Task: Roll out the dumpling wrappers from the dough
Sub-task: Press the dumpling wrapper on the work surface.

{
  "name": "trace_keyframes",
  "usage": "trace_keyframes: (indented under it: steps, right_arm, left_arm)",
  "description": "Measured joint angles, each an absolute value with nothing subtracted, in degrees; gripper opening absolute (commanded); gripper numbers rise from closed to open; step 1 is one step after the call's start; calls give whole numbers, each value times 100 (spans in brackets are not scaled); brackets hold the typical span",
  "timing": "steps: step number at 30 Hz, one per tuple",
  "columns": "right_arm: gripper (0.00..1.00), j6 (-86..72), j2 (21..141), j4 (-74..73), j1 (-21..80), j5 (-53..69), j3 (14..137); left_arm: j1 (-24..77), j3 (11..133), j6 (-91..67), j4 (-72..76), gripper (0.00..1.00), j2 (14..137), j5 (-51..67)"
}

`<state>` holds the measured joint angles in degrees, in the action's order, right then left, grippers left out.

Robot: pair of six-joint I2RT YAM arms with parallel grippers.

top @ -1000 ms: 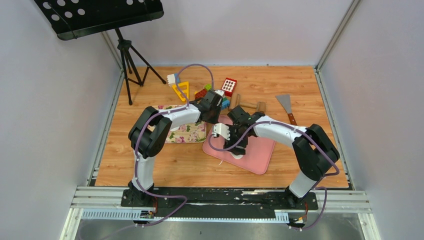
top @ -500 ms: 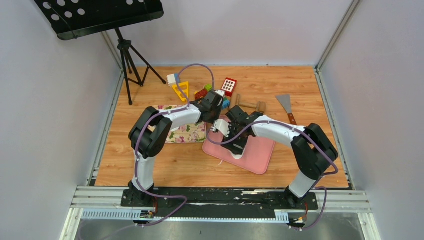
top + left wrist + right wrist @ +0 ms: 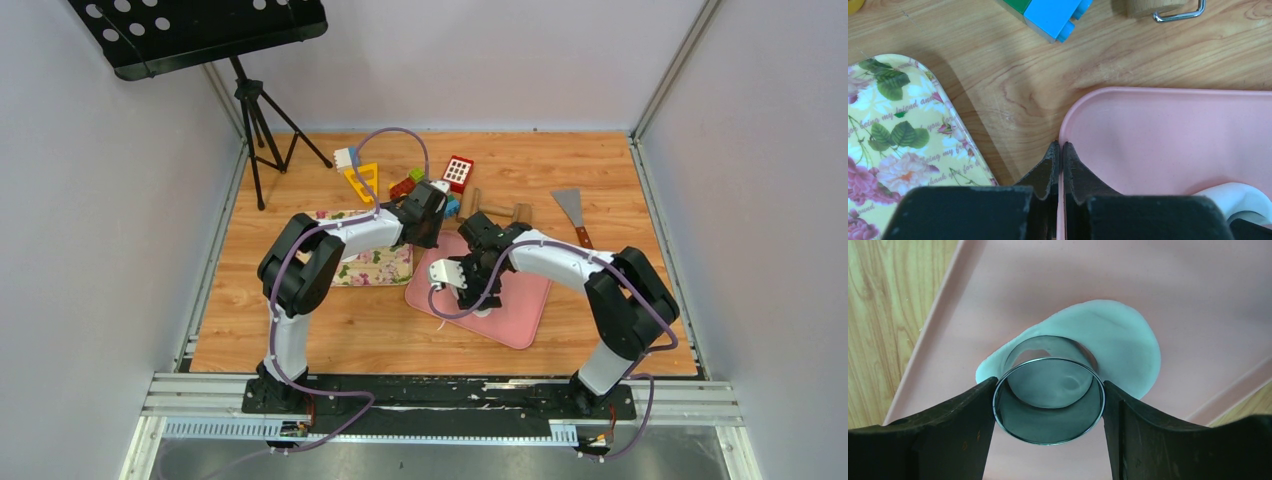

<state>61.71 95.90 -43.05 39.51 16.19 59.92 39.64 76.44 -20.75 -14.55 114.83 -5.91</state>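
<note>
Now, cutting: right gripper [image 3: 1049, 390] clasps the metal ring [image 3: 1048, 432] over the dough [image 3: 1133, 355]; next, press squarely down; left gripper [image 3: 1058, 148] closed, seemingly pinching the pink mat [image 3: 1173, 130].

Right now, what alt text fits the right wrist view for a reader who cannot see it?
The right fingers clamp a shiny metal ring from both sides, its far end over a flattened sheet of pale dough. The dough lies on a pink tray, with wooden table showing at the left edge.
</note>
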Motion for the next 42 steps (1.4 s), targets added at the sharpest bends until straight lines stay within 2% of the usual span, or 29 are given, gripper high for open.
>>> trace_keyframes:
  steps: [6,16,22,30,38,42]
  right_arm:
    - [49,6333,9594,-4346,3876,1796,6005]
    - [47,3979,9859,-4185,3876,1542,6233]
    - [47,3483,9800,-4005,4064,1184,6106]
    - [62,3769,9697,-4047,4209,902,6073]
    - [86,3868,9697,-4392,4209,915,6313]
    - [91,3916,9673,-4486,4209,1035,6383]
  left_arm:
    - [3964,7644,-2075,-1455,0,11483,-589]
    - [3970,7644,-2078,-1457,0,11483,-602]
    - [3994,7644,-2075,-1457,0,11483,-657]
    - [4001,7644,-2075,-1457,0,11483,-659]
    - [4001,7647,-2075,-1457,0,11483,-659]
    - [4001,7647,-2075,-1457,0,11483,-659]
